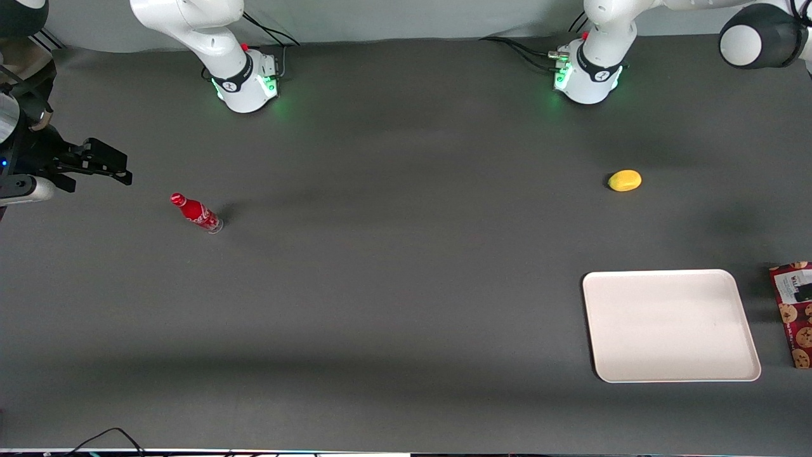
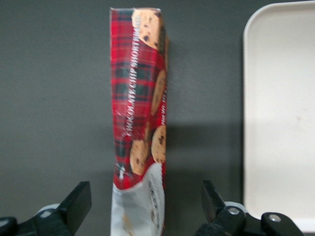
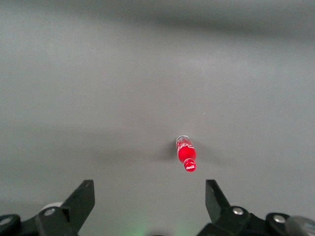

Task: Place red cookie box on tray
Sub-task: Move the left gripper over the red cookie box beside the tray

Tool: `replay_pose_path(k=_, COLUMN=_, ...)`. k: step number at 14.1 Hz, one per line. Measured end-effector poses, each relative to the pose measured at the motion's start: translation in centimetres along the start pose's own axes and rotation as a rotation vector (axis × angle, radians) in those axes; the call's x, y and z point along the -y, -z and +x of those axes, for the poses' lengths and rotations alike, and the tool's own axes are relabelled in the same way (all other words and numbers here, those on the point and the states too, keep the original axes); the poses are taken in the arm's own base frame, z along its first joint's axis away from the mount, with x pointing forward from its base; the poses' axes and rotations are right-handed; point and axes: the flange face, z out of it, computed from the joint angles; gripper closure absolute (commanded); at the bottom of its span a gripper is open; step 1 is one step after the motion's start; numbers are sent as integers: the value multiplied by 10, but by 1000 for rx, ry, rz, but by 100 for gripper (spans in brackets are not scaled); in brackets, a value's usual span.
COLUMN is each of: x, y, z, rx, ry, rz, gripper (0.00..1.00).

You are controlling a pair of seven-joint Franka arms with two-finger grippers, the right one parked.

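the red cookie box (image 2: 140,123) stands on its thin side on the dark table (image 1: 393,285), at the working arm's end, and the front view shows only a slice of it at the very edge of the picture. it has a red and green checked pattern with cookie pictures and a white label at one end. the tray (image 1: 671,325) lies flat on the table just beside the box, with a thin strip of dark table between them, so they do not touch. the tray is cream white with round corners and a low rim. the gripper (image 2: 142,209) hangs above the box, and its two black fingers (image 2: 76,201) are spread wide, one on each side of the box's white end, not touching it. the box is not on the tray yet. a small yellow fruit (image 1: 625,180) lies on the table, farther from the front camera than the tray. a little red soda bottle (image 1: 196,213) stands well apart, toward the parked arm's end of the table.
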Motion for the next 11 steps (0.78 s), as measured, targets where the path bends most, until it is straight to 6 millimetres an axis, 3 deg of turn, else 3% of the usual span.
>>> replay_pose_path(k=3, x=8, y=-21, z=-1, rx=-25, ry=3, rz=11, gripper=0)
replay_pose_path(k=5, x=3, y=-40, z=0, rx=-26, ry=5, rz=-8, gripper=9)
replay_pose_path(k=6, x=0, y=-46, z=0, rx=-23, ry=3, rz=-15, gripper=19)
replay_pose_path(k=9, x=-3, y=-52, z=2, rx=-26, ry=5, rz=-28, gripper=100)
replay_pose_path(k=11, x=-3, y=-51, z=3, rx=-31, ry=8, rz=-30, gripper=100)
